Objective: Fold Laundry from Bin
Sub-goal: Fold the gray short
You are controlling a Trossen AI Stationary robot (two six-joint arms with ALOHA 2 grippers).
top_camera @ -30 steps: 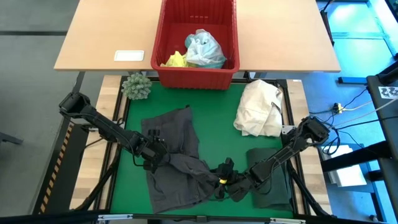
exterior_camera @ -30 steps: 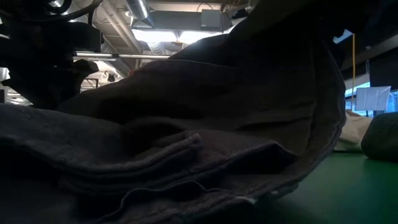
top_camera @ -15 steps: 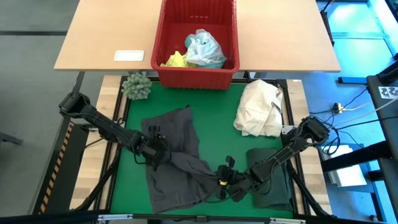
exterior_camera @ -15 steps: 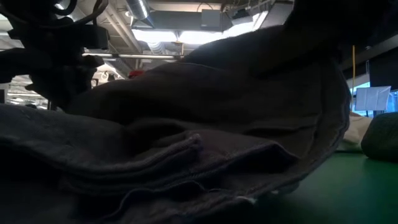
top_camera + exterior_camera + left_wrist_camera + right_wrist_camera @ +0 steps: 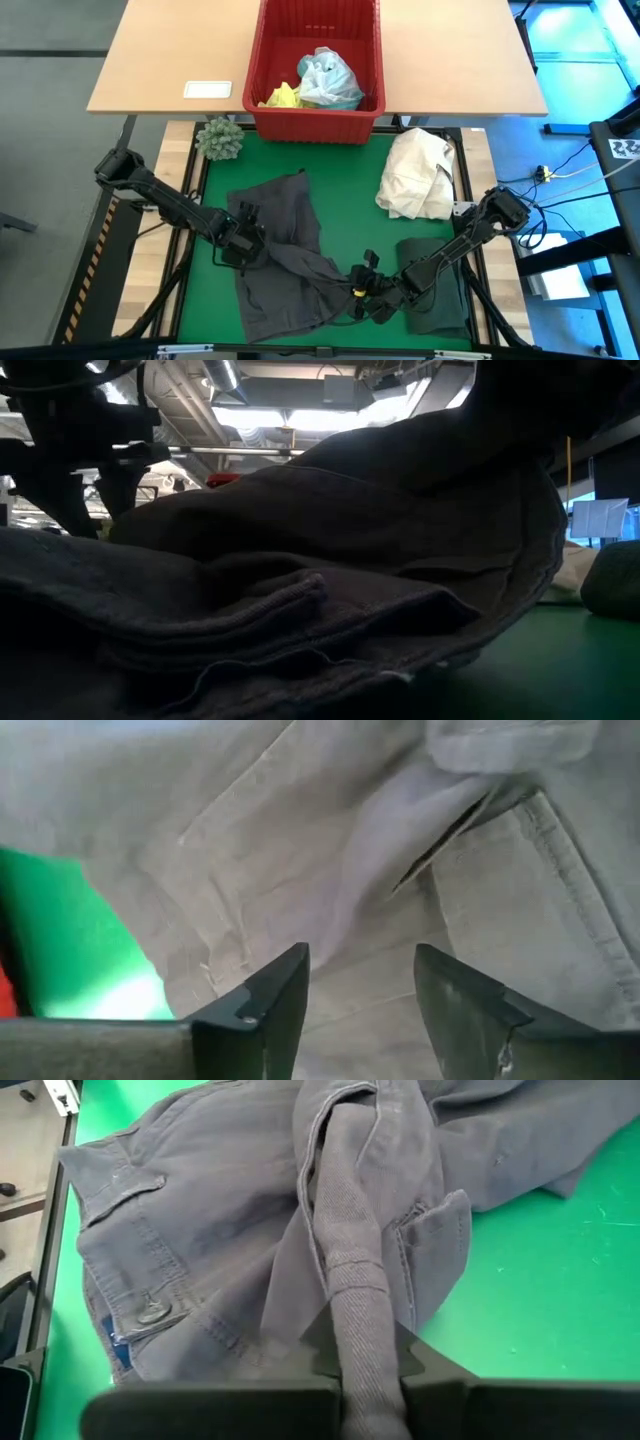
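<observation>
My right tool [image 5: 358, 293] is at the near edge of the green table [image 5: 350, 180], its 2 fingers [image 5: 425, 1363] pressed together on a rolled fold of the grey garment [image 5: 285, 255]. That garment lies crumpled across the middle of the mat (it fills nearly all of the low view). My left tool [image 5: 243, 243] sits over the garment's left part with its fingers [image 5: 270, 1000] spread apart, nothing between them, grey cloth just beyond the tips. A dark green garment [image 5: 435, 280] lies folded under my right arm. The red bin [image 5: 315, 70] stands at the far side, still holding the turquoise garment [image 5: 328, 78] and the yellow garment [image 5: 282, 97]. A cream bundle [image 5: 418, 175] rests near the right edge, and a spiky green ball [image 5: 220, 138] sits beside the bin.
</observation>
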